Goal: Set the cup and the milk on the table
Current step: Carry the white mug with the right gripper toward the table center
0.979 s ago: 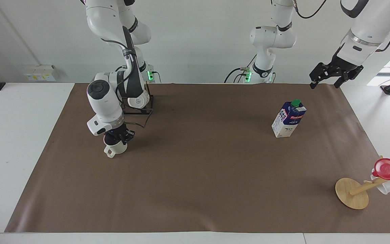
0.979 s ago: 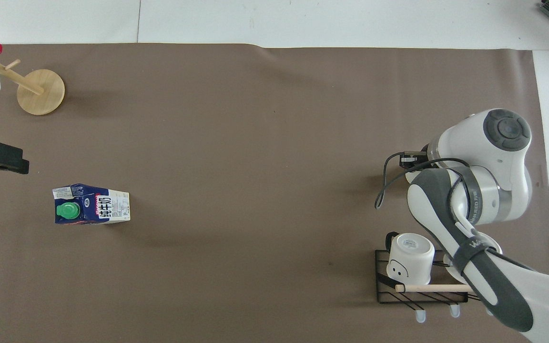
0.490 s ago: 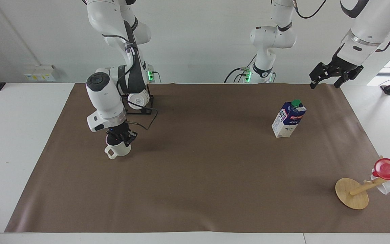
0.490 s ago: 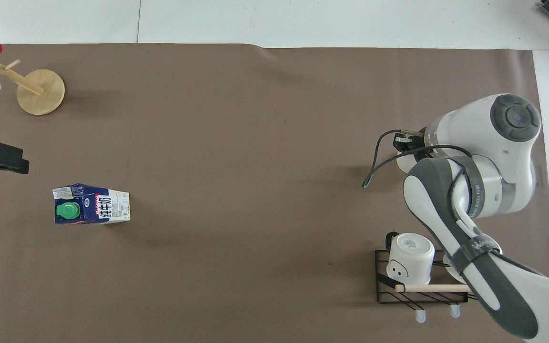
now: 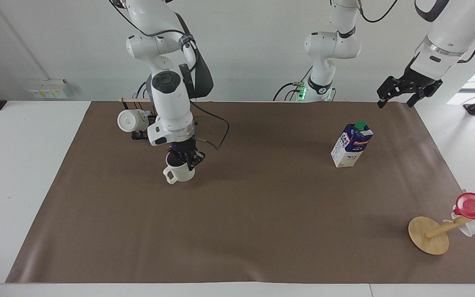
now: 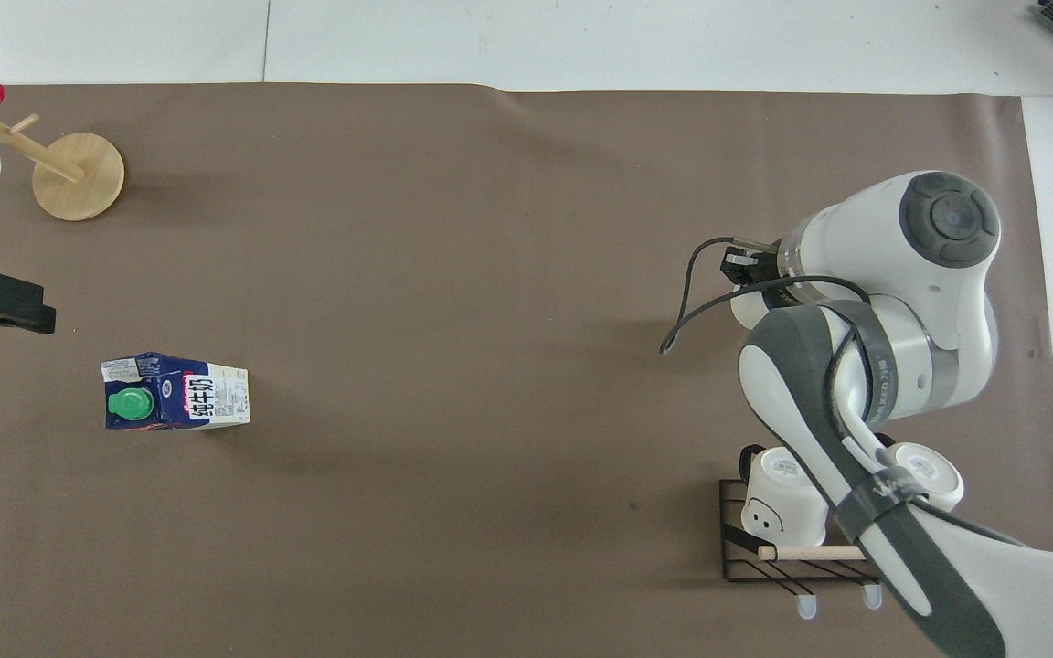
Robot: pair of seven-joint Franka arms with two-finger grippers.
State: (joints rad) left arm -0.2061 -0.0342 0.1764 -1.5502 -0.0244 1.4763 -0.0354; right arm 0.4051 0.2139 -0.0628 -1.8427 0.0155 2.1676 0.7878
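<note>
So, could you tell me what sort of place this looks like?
Probably a robotics lab: three white Franka arms stand at a white table covered by a brown mat, with props like a blue-and-white milk carton and a black wire mug rack.

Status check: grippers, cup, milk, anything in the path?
Right gripper shut on the cup, low over the mat. Left gripper open, waiting raised near the mat's corner. Milk upright on the table. Nothing near the cup.

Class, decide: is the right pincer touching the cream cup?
Touching. The facing view shows the right pincer reaching down into the cup's mouth, gripping its rim; the overhead view hides this under the arm.
</note>
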